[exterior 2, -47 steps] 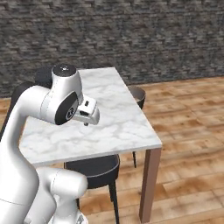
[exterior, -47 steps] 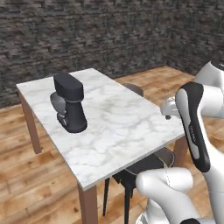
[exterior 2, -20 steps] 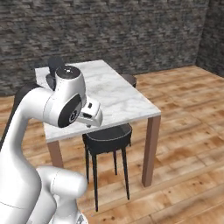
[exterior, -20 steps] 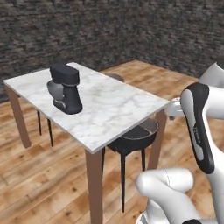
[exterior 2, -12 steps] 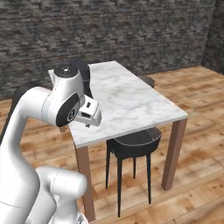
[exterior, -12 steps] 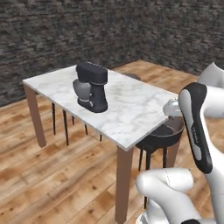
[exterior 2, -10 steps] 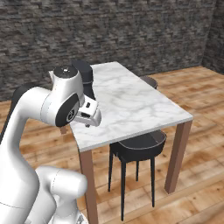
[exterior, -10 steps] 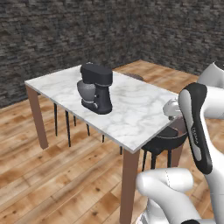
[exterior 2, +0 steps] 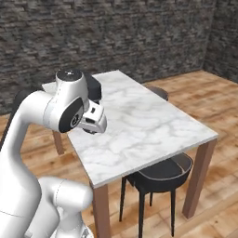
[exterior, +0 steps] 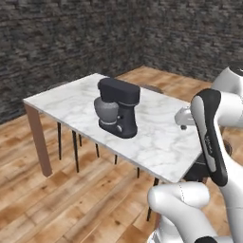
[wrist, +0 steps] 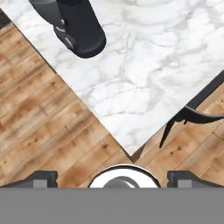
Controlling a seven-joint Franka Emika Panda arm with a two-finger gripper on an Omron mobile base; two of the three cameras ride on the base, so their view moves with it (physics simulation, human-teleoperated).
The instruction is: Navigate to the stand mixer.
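- One marble table [exterior: 161,142] with brown wooden legs stands on a plank wood floor [exterior: 57,204], and we note dark stone walls [exterior 2: 139,32] behind it.
- A black stool [exterior 2: 160,175] is tucked under the near edge of the table in the right base view; in the left base view, thin dark legs of further seating show under the far side.
- The stand mixer [exterior: 117,114] stands upright on the tabletop, near the long edge that faces the left base camera, its grey bowl under the boxy head.
- Against the frames of half a second ago, the whole scene has shifted in both base views; we put this down to the base driving. The mixer keeps its place on the marble.
- In the hand view, the mixer's base [wrist: 78,30] lies at the upper left, well apart from the gripper [wrist: 114,177], with bare marble and the table corner between them.
- The two fingertips [wrist: 41,177] sit wide apart at the lower edge of the hand view, spread, with nothing held.
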